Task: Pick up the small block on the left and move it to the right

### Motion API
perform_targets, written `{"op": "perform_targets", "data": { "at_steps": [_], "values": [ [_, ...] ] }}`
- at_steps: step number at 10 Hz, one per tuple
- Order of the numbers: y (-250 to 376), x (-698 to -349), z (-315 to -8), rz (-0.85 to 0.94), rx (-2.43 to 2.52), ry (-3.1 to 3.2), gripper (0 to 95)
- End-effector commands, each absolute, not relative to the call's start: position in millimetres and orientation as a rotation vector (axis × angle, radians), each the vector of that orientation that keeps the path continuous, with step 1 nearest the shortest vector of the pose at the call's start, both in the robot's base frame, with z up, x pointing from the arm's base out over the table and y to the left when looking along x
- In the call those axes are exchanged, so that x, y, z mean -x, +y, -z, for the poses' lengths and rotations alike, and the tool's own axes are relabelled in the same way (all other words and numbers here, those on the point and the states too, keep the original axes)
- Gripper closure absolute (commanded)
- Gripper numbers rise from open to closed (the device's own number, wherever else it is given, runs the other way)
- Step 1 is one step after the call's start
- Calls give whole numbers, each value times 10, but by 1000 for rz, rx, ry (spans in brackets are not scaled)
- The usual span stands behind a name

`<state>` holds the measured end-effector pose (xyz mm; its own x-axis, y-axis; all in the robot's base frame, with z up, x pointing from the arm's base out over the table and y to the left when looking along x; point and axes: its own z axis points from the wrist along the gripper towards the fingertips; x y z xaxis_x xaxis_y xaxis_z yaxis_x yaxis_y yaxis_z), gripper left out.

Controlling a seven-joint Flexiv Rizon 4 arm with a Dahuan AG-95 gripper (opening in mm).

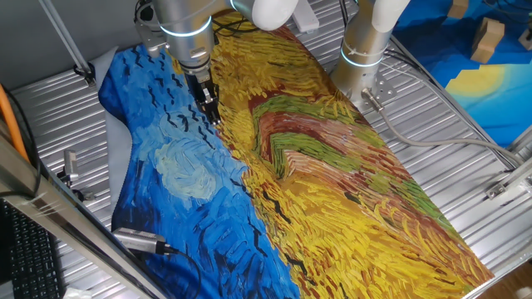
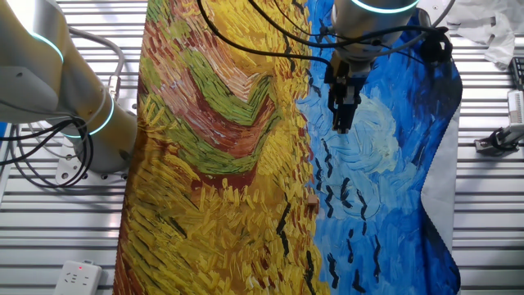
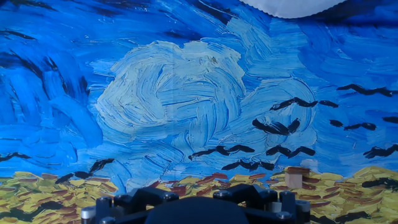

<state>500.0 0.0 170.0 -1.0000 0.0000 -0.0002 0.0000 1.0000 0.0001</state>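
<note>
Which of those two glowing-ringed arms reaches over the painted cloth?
The arm carrying the black gripper, above the blue part; the other arm stands beside the cloth.

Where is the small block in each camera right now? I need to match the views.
One fixed view: I cannot pick it out; it is too small or hidden.
The other fixed view: the small block sits on the blue-yellow seam, below centre.
Hand view: bottom right, on the same seam.
Shared landmark: the pale swirl in the blue.
</note>
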Motion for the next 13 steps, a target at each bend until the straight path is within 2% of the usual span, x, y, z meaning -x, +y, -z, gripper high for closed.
{"op": "perform_targets", "data": {
  "at_steps": [1, 2, 13],
  "values": [
    [0, -5001, -1698, 123, 135, 3124, 0],
    [8, -5021, -1681, 158, 161, 3125, 950],
    [21, -5033, -1679, 167, 136, 3107, 950]
  ]
}}
